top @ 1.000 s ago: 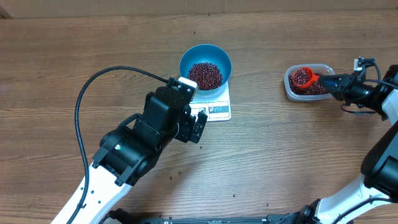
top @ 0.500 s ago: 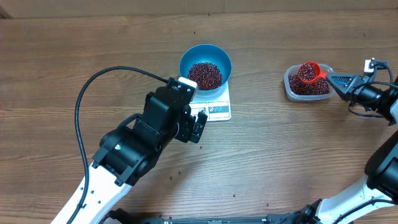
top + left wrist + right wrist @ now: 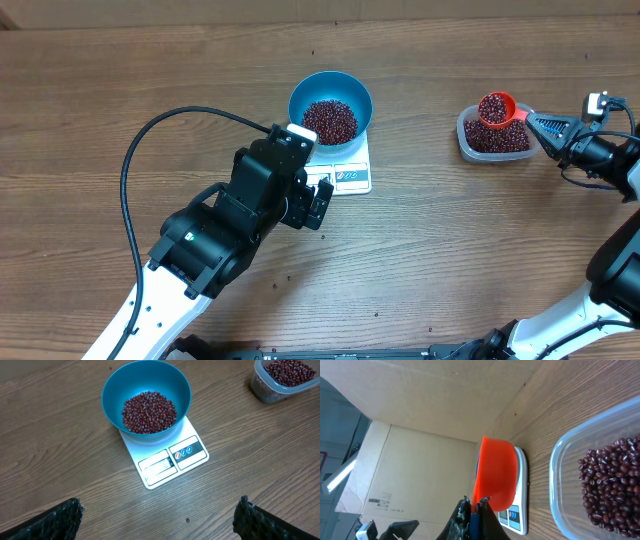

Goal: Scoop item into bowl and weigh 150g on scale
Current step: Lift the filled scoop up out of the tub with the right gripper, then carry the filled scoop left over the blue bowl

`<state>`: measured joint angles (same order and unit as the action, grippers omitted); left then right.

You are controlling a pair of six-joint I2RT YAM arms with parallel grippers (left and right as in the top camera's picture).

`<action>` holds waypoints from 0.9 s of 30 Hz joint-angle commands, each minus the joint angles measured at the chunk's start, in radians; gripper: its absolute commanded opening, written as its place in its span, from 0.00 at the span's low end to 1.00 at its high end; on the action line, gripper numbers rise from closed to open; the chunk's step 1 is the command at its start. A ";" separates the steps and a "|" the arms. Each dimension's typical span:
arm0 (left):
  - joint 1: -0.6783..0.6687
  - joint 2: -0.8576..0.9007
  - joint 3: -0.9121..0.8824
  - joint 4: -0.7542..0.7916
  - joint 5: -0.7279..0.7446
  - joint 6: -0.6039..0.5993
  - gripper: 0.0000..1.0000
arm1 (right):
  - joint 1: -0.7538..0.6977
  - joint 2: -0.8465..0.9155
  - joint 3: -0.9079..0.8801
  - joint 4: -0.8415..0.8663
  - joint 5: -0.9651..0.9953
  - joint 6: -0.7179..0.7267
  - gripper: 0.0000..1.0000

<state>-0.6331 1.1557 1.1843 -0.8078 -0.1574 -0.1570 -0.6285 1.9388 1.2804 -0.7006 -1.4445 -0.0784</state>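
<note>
2 heaps of beans [image 3: 330, 120]: 1 in the bowl [image 3: 297, 100] on the scale [image 3: 350, 177], 1 in the tub [image 3: 463, 137]. I read left jaws wide apart; right jaws clamp the loaded scoop [image 3: 494, 108] over the tub.

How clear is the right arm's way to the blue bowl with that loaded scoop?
Probably clear. The right gripper holds the red scoop over the tub; only bare table lies between it and the bowl. The left gripper sits near the scale's front, off that line. Reach itself is uncertain.
</note>
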 commanded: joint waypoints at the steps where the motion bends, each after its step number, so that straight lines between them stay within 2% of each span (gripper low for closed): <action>1: 0.005 -0.017 0.004 0.000 -0.006 -0.007 0.99 | 0.001 0.003 -0.008 -0.006 -0.046 0.004 0.04; 13: 0.005 -0.017 0.004 0.000 -0.006 -0.007 1.00 | 0.082 0.003 -0.008 -0.005 -0.046 0.008 0.04; 27: 0.005 -0.017 0.004 0.000 -0.006 -0.007 1.00 | 0.252 0.003 -0.008 0.124 0.004 0.167 0.04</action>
<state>-0.6331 1.1557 1.1843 -0.8078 -0.1570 -0.1570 -0.4034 1.9388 1.2804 -0.5964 -1.4467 0.0360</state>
